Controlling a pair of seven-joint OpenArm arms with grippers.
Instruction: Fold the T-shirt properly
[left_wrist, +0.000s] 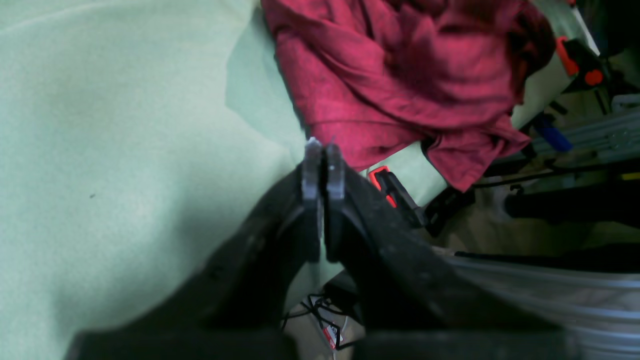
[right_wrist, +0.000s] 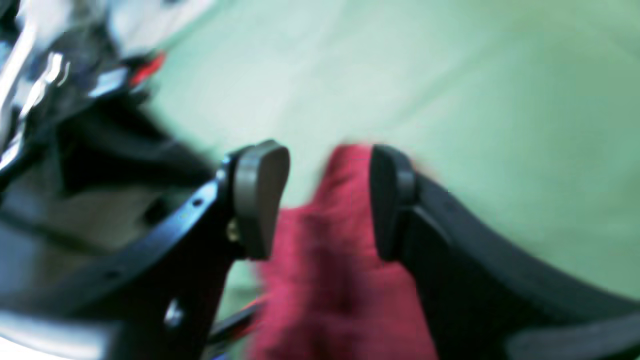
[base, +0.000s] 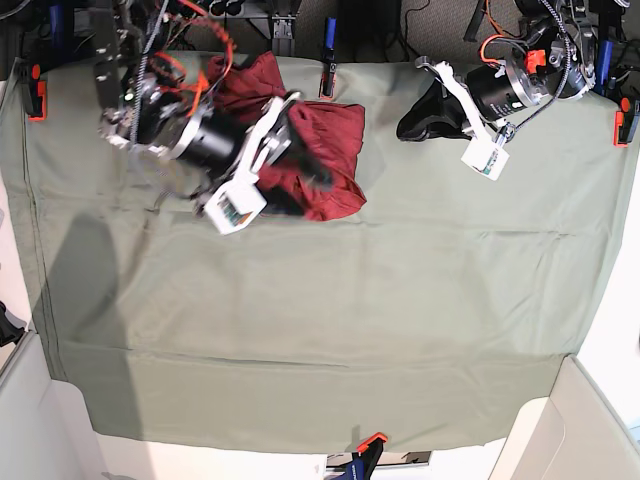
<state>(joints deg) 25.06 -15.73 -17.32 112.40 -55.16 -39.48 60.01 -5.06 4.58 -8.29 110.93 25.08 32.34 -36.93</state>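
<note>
The T-shirt (base: 335, 135) lies crumpled in a dark red heap at the far middle of the green table cloth (base: 320, 300). My right gripper (base: 305, 188) hovers over the heap's near side. In the right wrist view its fingers (right_wrist: 260, 195) stand open, with a blurred fold of the T-shirt (right_wrist: 330, 260) between and below them, not pinched. My left gripper (base: 408, 126) is to the right of the heap, apart from it. In the left wrist view the left gripper (left_wrist: 323, 150) is shut on nothing, its tips close to the T-shirt (left_wrist: 400, 75), whose hem hangs over the table edge.
Orange and black clamps pin the cloth at the far edge (base: 328, 58), the left edge (base: 36, 100), the right edge (base: 626, 118) and the near edge (base: 368, 446). Another clamp (left_wrist: 387, 187) sits beside the left fingers. Cables and frame parts crowd the far edge.
</note>
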